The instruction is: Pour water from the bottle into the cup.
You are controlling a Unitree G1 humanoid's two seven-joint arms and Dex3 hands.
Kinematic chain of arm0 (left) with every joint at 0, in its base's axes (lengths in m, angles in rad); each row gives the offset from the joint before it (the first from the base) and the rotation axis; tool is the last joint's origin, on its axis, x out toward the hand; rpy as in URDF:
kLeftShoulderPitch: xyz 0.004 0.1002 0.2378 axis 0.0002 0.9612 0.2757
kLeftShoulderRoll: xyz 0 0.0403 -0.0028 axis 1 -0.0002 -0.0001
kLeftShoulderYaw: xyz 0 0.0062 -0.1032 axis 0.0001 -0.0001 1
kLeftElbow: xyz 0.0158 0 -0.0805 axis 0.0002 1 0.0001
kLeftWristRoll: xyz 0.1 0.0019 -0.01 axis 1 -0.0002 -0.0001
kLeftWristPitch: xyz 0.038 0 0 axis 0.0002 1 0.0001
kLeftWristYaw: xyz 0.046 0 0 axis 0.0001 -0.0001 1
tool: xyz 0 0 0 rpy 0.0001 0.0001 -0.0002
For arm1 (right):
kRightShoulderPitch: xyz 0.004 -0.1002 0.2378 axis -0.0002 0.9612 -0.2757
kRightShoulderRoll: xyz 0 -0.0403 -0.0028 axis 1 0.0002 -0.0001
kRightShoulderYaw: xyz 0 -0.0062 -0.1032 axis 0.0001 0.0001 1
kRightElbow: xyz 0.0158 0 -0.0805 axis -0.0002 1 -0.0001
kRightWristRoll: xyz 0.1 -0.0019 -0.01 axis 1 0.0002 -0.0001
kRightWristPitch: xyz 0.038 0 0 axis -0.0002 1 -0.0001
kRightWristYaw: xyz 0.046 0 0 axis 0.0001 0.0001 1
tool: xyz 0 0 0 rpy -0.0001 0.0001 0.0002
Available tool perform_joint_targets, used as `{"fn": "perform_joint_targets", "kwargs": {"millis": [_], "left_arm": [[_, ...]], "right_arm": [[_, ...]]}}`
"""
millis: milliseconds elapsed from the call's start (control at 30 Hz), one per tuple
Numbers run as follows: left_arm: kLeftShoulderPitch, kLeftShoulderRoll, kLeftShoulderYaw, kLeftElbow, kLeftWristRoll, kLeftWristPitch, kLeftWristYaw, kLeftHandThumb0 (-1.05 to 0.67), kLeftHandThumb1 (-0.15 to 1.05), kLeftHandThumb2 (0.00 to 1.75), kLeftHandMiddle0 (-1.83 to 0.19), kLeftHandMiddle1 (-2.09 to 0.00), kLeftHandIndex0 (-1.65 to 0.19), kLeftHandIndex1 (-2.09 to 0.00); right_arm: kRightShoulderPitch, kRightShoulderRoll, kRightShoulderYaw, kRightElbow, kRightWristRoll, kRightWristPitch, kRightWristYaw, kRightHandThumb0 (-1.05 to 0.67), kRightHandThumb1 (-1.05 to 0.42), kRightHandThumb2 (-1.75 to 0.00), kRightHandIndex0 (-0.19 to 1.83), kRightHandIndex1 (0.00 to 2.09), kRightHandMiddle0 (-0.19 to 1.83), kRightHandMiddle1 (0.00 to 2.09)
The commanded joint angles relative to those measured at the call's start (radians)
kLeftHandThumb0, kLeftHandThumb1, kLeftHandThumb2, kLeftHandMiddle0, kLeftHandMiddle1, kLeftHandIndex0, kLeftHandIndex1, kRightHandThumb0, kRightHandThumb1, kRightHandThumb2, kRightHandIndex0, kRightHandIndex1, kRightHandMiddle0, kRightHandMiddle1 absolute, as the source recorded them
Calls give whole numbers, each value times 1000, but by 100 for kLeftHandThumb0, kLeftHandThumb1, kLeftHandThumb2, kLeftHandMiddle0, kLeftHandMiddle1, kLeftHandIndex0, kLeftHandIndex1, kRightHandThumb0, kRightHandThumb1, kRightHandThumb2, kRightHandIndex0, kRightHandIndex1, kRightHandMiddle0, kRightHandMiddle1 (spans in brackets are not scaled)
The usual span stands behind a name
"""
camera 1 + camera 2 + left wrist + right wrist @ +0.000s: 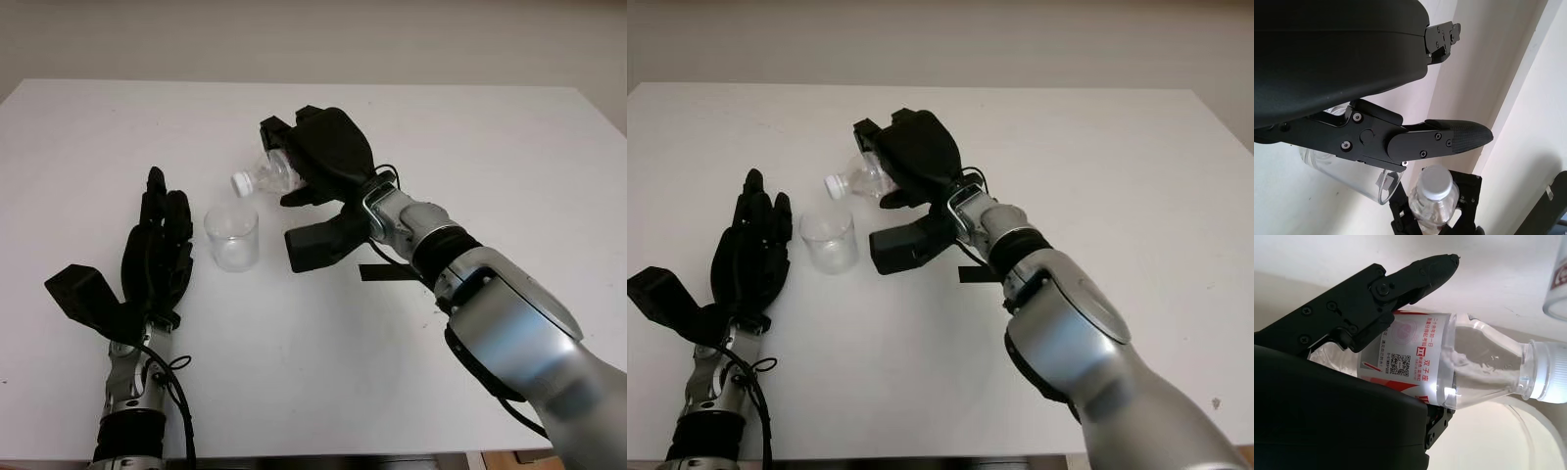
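A clear plastic cup (pixel 232 236) stands upright on the white table (pixel 470 147). My right hand (pixel 318 162) is shut on a clear water bottle (pixel 265 176) with a white cap (pixel 241 183). The bottle is tipped toward its side, its capped neck pointing left and slightly down, above and just right of the cup. In the right wrist view the bottle (pixel 1449 367) shows a red-and-white label, with water inside. My left hand (pixel 157 255) is open, just left of the cup and close to it. The left wrist view shows the cup (pixel 1352 176) and the bottle's cap (pixel 1436 182).
A short black strip (pixel 384 271) lies on the table under the right forearm. The table's far edge meets a pale wall. Bare tabletop spreads to the right and behind the hands.
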Motion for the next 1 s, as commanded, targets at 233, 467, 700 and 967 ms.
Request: {"fn": "perform_joint_targets", "kwargs": {"millis": [233, 467, 700, 967], "left_arm": [[5, -22, 1, 39, -2, 1, 5, -67, 105, 44, 19, -3, 19, -2], [-4, -19, -1, 59, 7, -9, 5, -67, 105, 45, 18, -4, 18, -2], [-8, -24, -3, 58, 10, -2, 21, -69, 105, 42, 18, -5, 19, -3], [0, -20, -4, 62, 15, -15, 12, -68, 105, 44, 18, -5, 18, -4]], "right_arm": [[-54, -8, 77, 7, -77, 40, -137, -49, -105, -26, 131, 209, 73, 209], [-52, 0, 77, 7, -72, 32, -191, -50, -105, -18, 129, 209, 75, 209], [-47, 11, 69, 4, -61, 29, -220, -50, -105, -12, 132, 209, 81, 209], [-5, 26, -78, 2, 124, -99, -113, -43, -105, -16, 132, 209, 92, 209]]}}
